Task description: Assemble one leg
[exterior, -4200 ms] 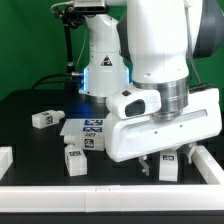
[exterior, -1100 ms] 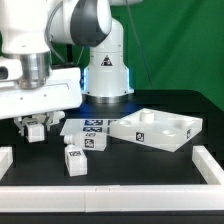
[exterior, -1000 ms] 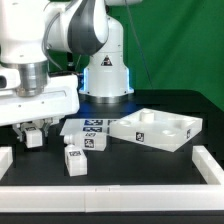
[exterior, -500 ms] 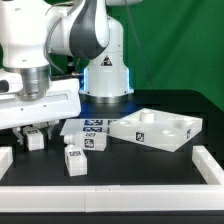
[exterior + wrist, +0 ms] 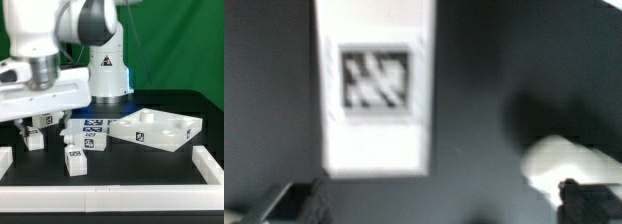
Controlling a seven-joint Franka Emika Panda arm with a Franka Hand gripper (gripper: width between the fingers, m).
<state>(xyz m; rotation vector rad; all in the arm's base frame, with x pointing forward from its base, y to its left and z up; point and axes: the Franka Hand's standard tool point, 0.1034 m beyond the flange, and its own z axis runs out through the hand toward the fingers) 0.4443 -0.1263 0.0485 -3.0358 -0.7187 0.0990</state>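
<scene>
The white arm [image 5: 60, 30] leans over the exterior view's left part of the black worktop [image 5: 150, 168]. Toward the exterior view's right lies a large flat white piece [image 5: 155, 128] with round sockets and a raised rim, just beside the marker board [image 5: 88, 126]. The leg [image 5: 35, 139] lies on the worktop at the board's other side, right under the jaws. The jaws are spread wide, grasping nothing. In the blurred wrist view the leg [image 5: 381, 95] lies nearer one dark fingertip [image 5: 292, 203]. A second block [image 5: 73, 161] and a third block [image 5: 90, 143] sit near the board's front edge.
</scene>
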